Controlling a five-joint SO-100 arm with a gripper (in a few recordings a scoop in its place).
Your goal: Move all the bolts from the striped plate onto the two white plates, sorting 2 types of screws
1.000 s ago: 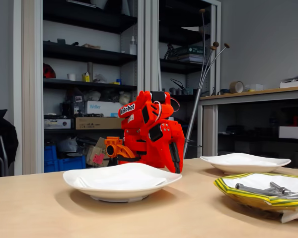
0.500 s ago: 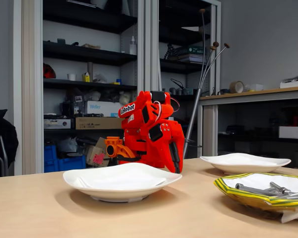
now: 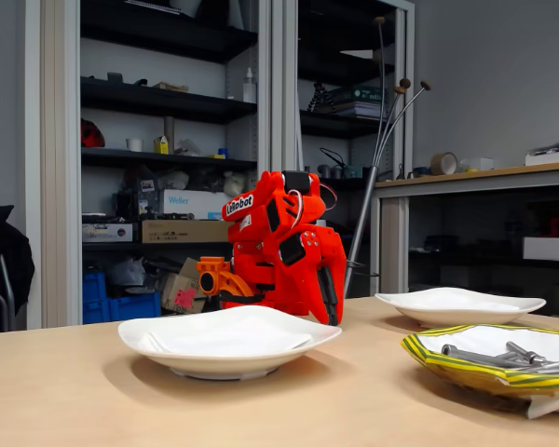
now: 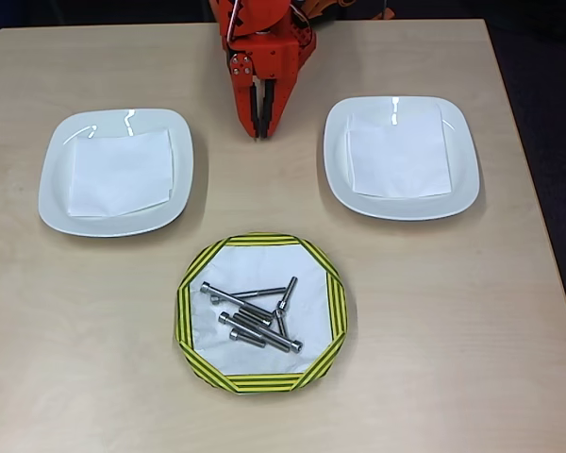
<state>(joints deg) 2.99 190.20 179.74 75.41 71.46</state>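
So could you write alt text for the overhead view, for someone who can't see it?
A pile of grey bolts lies on a yellow-and-black striped plate near the front of a wooden table. Behind it, two white plates, each holding only a white paper square, flank an orange robot arm whose gripper points down with jaws closed.

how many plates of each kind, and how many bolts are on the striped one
white plates: 2
striped plate: 1
bolts: about 6, overlapping so hard to be exact
total: about 9 things
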